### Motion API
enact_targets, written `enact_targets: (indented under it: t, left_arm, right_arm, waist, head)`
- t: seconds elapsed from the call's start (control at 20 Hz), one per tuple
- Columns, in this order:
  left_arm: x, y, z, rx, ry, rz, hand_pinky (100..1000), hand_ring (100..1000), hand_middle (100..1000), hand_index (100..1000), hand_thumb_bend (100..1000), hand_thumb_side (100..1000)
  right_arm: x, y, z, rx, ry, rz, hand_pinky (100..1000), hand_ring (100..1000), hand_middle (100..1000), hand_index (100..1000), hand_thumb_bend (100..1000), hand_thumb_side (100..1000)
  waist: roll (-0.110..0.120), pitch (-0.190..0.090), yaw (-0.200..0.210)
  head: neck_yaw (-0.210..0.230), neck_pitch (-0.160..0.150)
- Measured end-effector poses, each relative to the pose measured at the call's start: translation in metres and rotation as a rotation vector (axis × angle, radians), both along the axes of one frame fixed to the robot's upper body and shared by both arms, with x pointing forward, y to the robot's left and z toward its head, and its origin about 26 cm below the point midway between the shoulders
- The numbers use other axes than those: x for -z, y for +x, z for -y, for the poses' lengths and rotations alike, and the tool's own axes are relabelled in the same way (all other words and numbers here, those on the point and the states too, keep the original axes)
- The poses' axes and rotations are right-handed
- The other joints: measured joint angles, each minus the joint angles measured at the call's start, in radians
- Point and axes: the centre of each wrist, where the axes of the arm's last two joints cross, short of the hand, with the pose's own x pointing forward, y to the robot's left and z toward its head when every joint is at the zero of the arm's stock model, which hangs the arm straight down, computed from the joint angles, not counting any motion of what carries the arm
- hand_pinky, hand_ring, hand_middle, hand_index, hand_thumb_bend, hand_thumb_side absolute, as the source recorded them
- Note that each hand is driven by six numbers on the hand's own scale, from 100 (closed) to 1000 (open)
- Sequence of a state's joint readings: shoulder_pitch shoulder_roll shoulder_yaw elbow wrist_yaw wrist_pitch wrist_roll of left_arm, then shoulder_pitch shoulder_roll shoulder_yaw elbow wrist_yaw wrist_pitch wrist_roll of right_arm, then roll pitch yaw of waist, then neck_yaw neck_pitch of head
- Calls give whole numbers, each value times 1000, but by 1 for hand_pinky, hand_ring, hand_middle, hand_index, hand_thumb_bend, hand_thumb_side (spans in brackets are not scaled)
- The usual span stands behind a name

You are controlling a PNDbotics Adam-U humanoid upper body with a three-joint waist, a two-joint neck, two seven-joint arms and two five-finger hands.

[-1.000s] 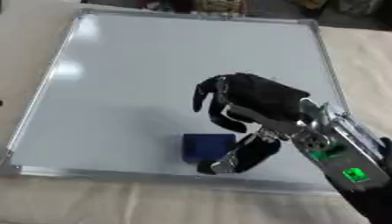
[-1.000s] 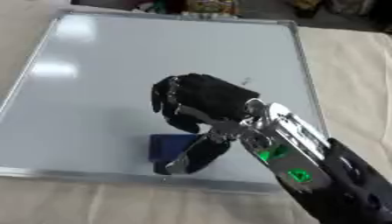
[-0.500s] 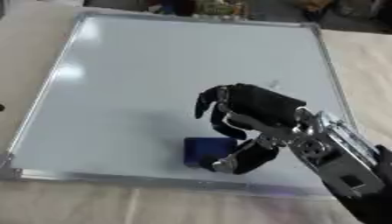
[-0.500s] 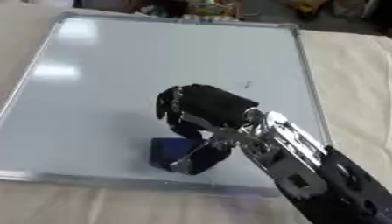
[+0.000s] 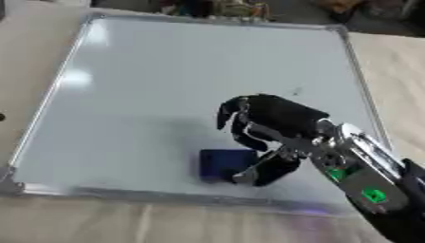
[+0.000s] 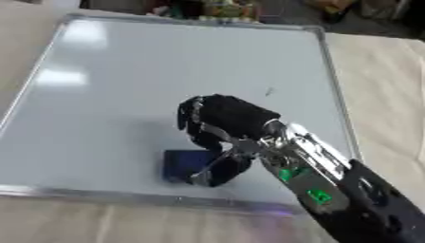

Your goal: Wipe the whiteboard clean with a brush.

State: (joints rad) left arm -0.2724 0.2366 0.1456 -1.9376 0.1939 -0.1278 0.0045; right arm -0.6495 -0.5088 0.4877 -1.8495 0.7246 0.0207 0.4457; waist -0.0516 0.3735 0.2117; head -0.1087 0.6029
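We see the right hand [image 5: 270, 124] curled over the blue brush [image 5: 224, 163] at the board's [image 5: 149, 85] near edge, thumb touching it, though an actual grasp we cannot tell.

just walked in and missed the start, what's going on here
The robot's right hand is at a dark blue eraser block lying near the front edge of a whiteboard that lies flat on a cloth-covered table. Its fingers are curled above the block and the thumb reaches down beside it; whether it actually grips the block is unclear. The board looks mostly clean, with one small dark mark toward its right side. The left hand is out of view.
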Motion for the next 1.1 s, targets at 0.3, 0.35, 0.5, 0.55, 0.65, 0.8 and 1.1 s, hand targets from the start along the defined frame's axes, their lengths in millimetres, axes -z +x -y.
enact_targets:
  t: [0.3, 0.35, 0.5, 0.55, 0.65, 0.8, 1.1]
  left_arm:
    - [0, 0, 0, 0, 0, 0, 478, 364, 456, 483, 269, 871]
    - [0, 0, 0, 0, 0, 0, 478, 364, 456, 483, 268, 871]
    - [0, 0, 0, 1, 1, 0, 478, 364, 456, 483, 267, 872]
    - [0, 0, 0, 1, 1, -1, 478, 364, 456, 483, 266, 871]
    - [0, 0, 0, 2, 2, -1, 479, 364, 456, 483, 265, 872]
    - [-1, 0, 0, 3, 3, -2, 479, 364, 456, 482, 264, 872]
    - [-1, 0, 0, 4, 3, -1, 480, 364, 456, 482, 262, 871]
  right_arm:
    - [3, 0, 0, -1, 0, -7, 642, 755, 634, 100, 518, 253]
    - [3, 0, 0, -2, 0, -8, 643, 757, 631, 100, 522, 257]
    - [6, 1, 2, 0, -6, -16, 643, 756, 618, 100, 522, 260]
    - [7, 1, 2, 0, -8, -17, 642, 756, 609, 100, 520, 259]
    - [9, 3, 3, 0, -13, -20, 643, 757, 606, 100, 515, 257]
    - [13, 5, 4, 8, -21, -29, 643, 758, 620, 100, 508, 249]
    - [21, 12, 6, 27, -34, -38, 639, 755, 625, 100, 474, 229]
  waist:
    - [0, 0, 0]
    - [0, 1, 0]
    - [0, 2, 0]
    - [0, 2, 0]
    - [0, 3, 0]
    - [0, 4, 0]
    - [0, 5, 4]
  head:
    - [0, 0]
    - [0, 0]
    - [0, 0]
    - [0, 0]
    - [0, 0]
    - [0, 0]
    - [0, -4]
